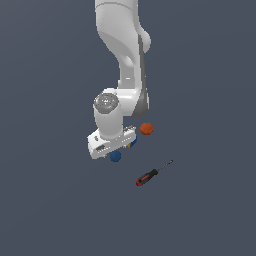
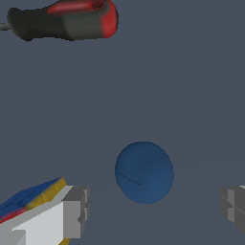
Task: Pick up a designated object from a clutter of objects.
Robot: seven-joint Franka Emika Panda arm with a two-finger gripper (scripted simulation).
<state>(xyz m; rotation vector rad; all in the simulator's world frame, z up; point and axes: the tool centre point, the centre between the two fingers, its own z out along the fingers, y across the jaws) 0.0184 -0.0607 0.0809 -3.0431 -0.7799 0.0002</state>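
While the arm's hand hides most of the red-yellow-blue cube (image 2: pixel 33 198) in the exterior view, the gripper (image 2: pixel 155 210) hangs wide open, empty, its fingers (image 2: pixel 76 210) flanking the dark-blue ball (image 2: pixel 144 172) without touching. Only the screwdriver (image 2: pixel 64 19) handle shows at the wrist; the orange ball (image 1: pixel 146 129) lies apart.

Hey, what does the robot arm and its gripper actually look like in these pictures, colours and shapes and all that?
The arm is glossy white with rounded, tubular links and grey shading at the joints. Its wrist ends in a round grey cap bearing small green and light-blue dots. Below sits a white, boxy gripper body. In the wrist view, the fingers are white with blocky grey ridged pads. No cables show.
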